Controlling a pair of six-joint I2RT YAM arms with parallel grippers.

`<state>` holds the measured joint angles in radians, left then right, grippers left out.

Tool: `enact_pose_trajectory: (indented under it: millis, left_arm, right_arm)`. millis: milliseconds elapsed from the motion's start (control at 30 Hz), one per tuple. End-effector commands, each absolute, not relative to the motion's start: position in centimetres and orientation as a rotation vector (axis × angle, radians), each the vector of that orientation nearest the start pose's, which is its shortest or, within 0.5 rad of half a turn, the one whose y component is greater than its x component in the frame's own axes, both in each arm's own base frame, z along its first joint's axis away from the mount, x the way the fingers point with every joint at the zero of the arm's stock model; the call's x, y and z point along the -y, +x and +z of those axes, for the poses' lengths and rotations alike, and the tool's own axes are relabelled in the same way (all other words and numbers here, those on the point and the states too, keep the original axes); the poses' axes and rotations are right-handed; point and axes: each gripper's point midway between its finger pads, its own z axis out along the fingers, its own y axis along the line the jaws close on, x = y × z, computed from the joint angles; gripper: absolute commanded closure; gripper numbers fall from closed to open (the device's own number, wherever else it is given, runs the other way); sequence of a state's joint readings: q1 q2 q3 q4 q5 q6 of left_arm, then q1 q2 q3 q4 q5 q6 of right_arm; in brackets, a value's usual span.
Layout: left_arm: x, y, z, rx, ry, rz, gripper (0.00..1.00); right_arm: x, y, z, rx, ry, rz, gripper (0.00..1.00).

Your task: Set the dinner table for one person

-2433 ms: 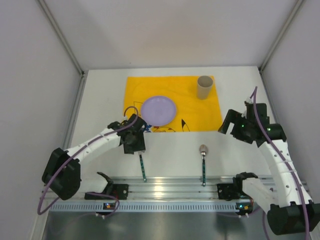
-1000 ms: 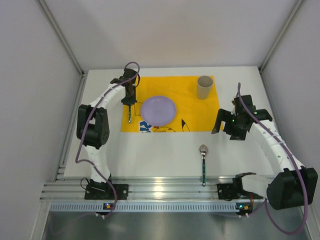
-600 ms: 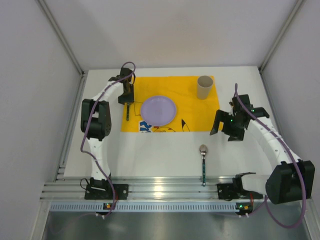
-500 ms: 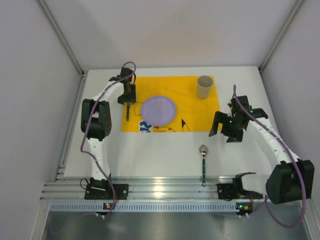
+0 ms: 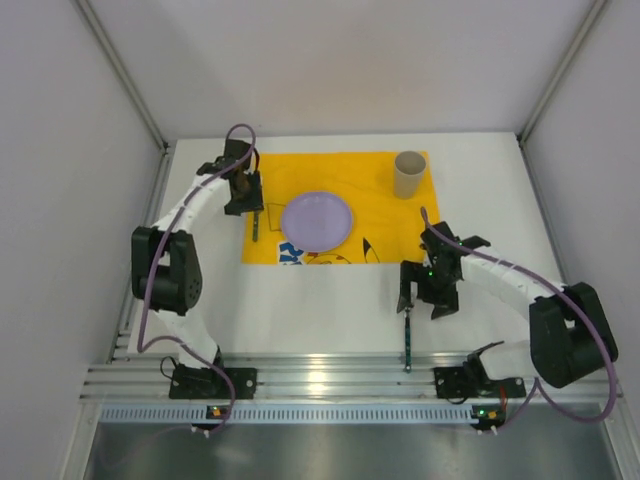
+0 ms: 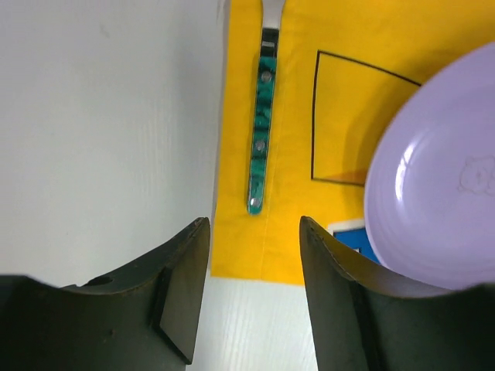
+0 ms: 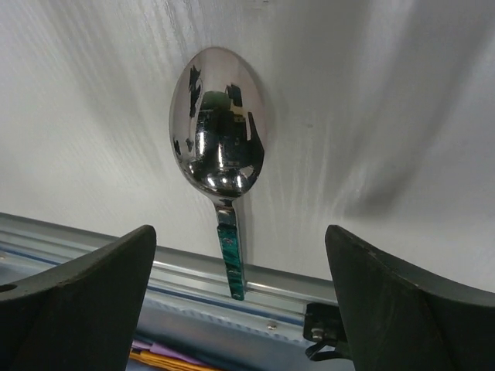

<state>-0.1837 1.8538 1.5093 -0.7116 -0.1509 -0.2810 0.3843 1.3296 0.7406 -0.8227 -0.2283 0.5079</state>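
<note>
You had jaws apart on both, left gripper [image 6: 251, 297] by the fork [image 6: 261, 131], right gripper [image 5: 422, 297] over the spoon [image 7: 219, 151], which a shallow pinch could skid.

Placemat [image 5: 390, 215] sits far-centre on worktop [image 5: 320, 310]. On it: plate [image 5: 317, 221] left of ctr, cup [image 5: 408, 175] at far-right corner, utensil [image 5: 256, 228] along left edge, just beside plate, lying near-to-far. Spoon [image 5: 407, 335] on bare worktop near of mat, right side, handle twd near rail [image 5: 330, 375].
</note>
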Motion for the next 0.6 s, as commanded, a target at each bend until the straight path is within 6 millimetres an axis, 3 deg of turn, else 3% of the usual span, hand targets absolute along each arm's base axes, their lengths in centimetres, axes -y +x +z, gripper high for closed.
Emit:
enact_pose_trajectory:
  millis: [0,67,100,133,233,267,333,367,467,567]
  left_arm:
    - [6.6,40.2,13.7,-2.543,-0.209,-0.015,0.45]
    - [6.3,39.0,14.0,-2.544,-0.219,-0.018,0.45]
    - [6.2,38.3,15.2,-2.519,-0.219,-0.028,0.46]
    - [6.1,37.5,14.8,-2.533,-0.224,-0.025,0.46]
    - [5.7,35.5,15.6,-2.528,-0.226,-0.022,0.46]
    - [5.6,35.0,15.7,-2.532,-0.225,-0.018,0.46]
    - [5.2,33.9,16.2,-2.522,-0.221,-0.012,0.46]
    - [5.1,33.4,16.2,-2.525,-0.220,-0.008,0.46]
    - [4.7,32.1,16.5,-2.514,-0.211,-0.001,0.46]
    - [4.4,31.0,16.3,-2.517,-0.203,0.005,0.46]
  right_arm:
    - [-14.4,17.1,2.5,-3.029,0.133,0.405,0.10]
    - [-14.9,17.2,1.6,-3.033,0.112,0.373,0.16]
    - [-15.1,17.0,0.8,-3.056,0.110,0.348,0.18]
    - [-15.4,16.9,0.4,-3.057,0.080,0.323,0.21]
    - [-16.0,17.3,-0.9,-3.060,0.052,0.235,0.38]
    - [-16.3,17.8,-0.9,-3.049,0.052,0.226,0.51]
    - [-16.1,18.0,-1.6,-3.051,0.041,0.158,0.62]
    - [-16.2,18.3,-1.5,-3.045,0.035,0.144,0.75]
    - [-15.8,19.0,-1.7,-3.034,0.019,0.057,0.92]
    - [-15.5,19.6,-1.6,-3.024,-0.006,-0.010,1.00]
